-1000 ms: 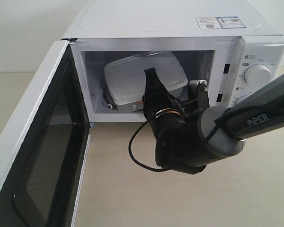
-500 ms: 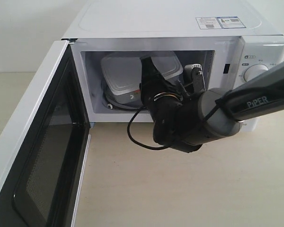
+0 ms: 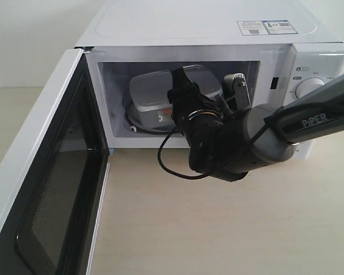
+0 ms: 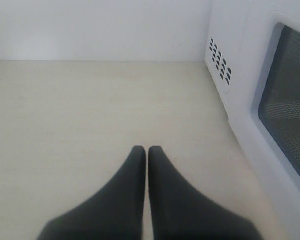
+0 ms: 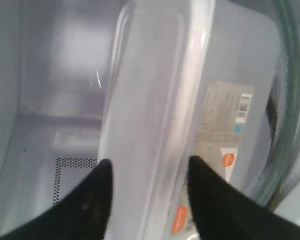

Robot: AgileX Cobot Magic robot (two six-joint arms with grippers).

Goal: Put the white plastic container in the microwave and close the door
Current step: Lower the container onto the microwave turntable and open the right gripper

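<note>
Since 1 s ago the white plastic container (image 3: 152, 91) had dropped from a steep tilt to approx level inside the microwave (image 3: 206, 28) — right gripper (image 5: 150, 165) was opening around its rim (left gripper (image 4: 148, 150) closed, idle by the open door (image 3: 40, 172)), so door-closing remained

- white plastic container (image 5: 160, 100): milky translucent plastic, smooth, with a soft sheen along the lid; paper label (image 5: 225, 115) on its side.
- microwave (image 3: 206, 23): smooth white casing, satin finish.
- door (image 3: 51, 195): glossy dark window over fine mesh.
- table (image 3: 218, 229): pale, matt, faintly wood-grained.
- left gripper (image 4: 148, 150) and right gripper (image 5: 150, 162): matt black fingers.
</note>
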